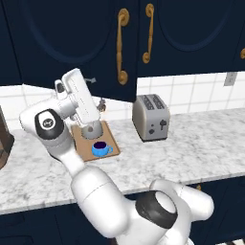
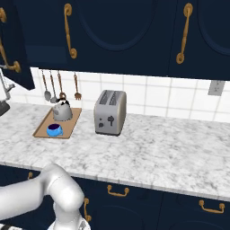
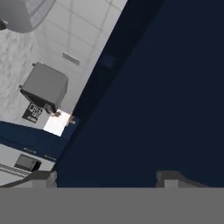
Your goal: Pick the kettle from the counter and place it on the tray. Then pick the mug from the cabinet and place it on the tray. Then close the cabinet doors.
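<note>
Along the near edge of the counter, bare veined marble is seen, with navy drawers and brass pulls below it. Farther back, toward the left, the tray is laid flat on the marble. On its nearer part the blue mug is set upright, and just behind it the grey kettle is stood on the same board, apart from the mug. Beside the tray, to its right, a silver toaster is placed near the tiled wall. Utensils are hung on the wall behind the kettle.

From the left base view the white arm is seen bent over the tray, so that the kettle is partly hidden, while the mug is shown clear on the board. The gripper is raised to the level of the cabinet; in the hand view its two grey fingertips are held wide apart, with nothing between them, and a dark navy cabinet door is faced closely. Whether the door is touched cannot be told. At the far left of the right base view one cabinet door is seen swung outward, and the doors to the right are shown shut.
</note>
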### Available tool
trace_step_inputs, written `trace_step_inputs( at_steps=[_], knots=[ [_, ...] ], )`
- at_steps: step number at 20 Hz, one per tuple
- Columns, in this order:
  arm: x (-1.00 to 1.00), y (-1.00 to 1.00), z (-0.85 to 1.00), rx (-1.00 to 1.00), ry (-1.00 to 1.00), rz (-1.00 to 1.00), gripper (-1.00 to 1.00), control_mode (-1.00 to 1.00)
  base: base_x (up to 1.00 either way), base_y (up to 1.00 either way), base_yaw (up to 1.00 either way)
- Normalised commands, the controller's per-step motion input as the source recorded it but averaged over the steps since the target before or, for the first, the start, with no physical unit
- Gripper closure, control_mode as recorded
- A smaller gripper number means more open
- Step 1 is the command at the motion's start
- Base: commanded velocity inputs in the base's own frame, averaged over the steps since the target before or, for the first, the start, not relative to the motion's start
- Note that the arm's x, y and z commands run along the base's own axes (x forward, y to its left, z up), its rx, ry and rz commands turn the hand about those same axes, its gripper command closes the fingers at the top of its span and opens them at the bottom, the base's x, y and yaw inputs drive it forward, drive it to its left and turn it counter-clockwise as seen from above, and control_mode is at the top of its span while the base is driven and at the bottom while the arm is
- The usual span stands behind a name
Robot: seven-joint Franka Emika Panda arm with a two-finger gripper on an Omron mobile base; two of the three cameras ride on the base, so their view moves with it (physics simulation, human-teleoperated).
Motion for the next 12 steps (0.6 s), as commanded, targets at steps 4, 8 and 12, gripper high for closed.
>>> trace_step_inputs(
  at_steps=[4,8,12],
  knots=[
    [0.83,-0.44,0.02,0.06,0.07,0.01,-1.00,-1.00,0.00,0.00,0.00],
    [0.84,-0.40,0.02,0.06,0.07,0.00,-1.00,-1.00,0.00,0.00,0.00],
    [0.84,-0.37,0.01,0.06,0.08,0.00,-1.00,-1.00,0.00,0.00,0.00]
  ],
)
